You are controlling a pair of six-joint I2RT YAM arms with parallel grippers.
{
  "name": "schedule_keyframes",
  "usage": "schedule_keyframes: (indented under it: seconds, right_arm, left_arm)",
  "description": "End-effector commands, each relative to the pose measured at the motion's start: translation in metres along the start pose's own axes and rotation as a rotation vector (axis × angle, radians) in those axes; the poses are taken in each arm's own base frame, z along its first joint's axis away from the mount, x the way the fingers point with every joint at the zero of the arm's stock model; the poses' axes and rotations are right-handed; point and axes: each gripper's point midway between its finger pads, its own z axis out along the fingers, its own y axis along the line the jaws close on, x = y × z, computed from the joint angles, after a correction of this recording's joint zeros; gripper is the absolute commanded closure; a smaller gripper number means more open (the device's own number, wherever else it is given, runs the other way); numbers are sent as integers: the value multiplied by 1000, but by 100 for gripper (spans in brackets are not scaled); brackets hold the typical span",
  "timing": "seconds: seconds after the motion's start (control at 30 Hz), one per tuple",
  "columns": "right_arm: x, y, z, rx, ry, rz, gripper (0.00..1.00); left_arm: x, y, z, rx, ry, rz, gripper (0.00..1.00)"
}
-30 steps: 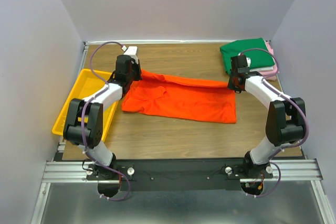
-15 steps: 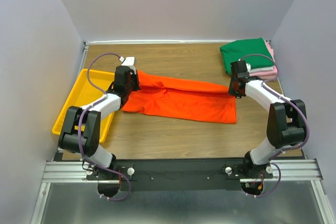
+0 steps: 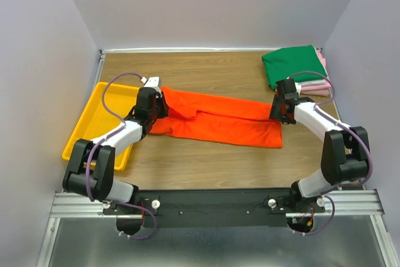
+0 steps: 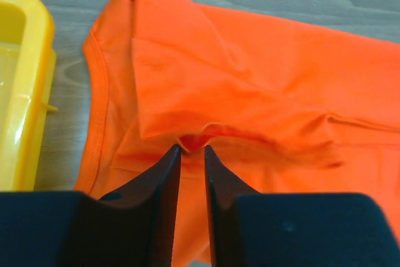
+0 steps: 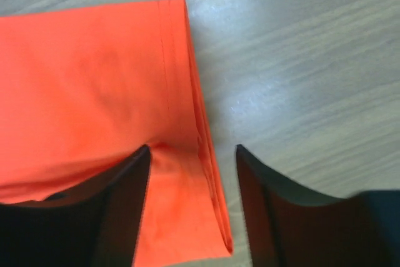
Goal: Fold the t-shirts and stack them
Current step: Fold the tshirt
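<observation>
The orange t-shirt (image 3: 225,123) lies stretched left to right across the middle of the table (image 3: 212,70). The left gripper (image 4: 190,149), just opening, has let go of a raised fold at the shirt's left end, beside the yellow tray (image 3: 87,123). The right gripper (image 5: 194,154) stands wide, straddling the shirt's right edge.

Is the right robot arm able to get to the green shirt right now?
Probably yes. The green shirt lies close beyond the right gripper, with nothing between them. The gripper's fingers are apart around the orange shirt's edge, not pinching it, so it looks free to move there.
</observation>
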Motion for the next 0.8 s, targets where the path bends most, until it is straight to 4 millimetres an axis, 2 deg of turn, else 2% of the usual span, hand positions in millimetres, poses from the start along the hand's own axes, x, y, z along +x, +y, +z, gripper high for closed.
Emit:
schedule_keyframes:
  seconds: [0.0, 0.13, 0.23, 0.3, 0.33, 0.53, 0.63, 0.77]
  right_arm:
    - [-9, -4, -23, -25, -58, 41, 33]
    - [-33, 3, -45, -87, -130, 58, 29]
    - [-45, 18, -49, -154, -135, 43, 28]
    - [-47, 25, -46, -184, -116, 25, 28]
    - [-48, 34, -43, -213, -102, 15, 28]
    - [-47, 50, -25, -263, -78, -9, 28]
    - [-41, 59, -15, -295, -54, -20, 28]
    - [-25, 64, -2, -311, 6, -22, 28]
  left_arm:
    - [-13, -18, -18, 37, -11, -29, 68]
    - [-23, -36, -38, 67, -12, -51, 54]
    - [-35, -47, -42, 85, -40, -63, 53]
    - [-37, -52, -39, 91, -42, -62, 53]
    - [-35, -57, -32, 96, -25, -62, 53]
    - [-25, -85, 2, 135, 9, -57, 53]
    - [-5, -87, 26, 121, 71, -59, 53]
    - [14, -83, 46, 100, 120, -61, 53]
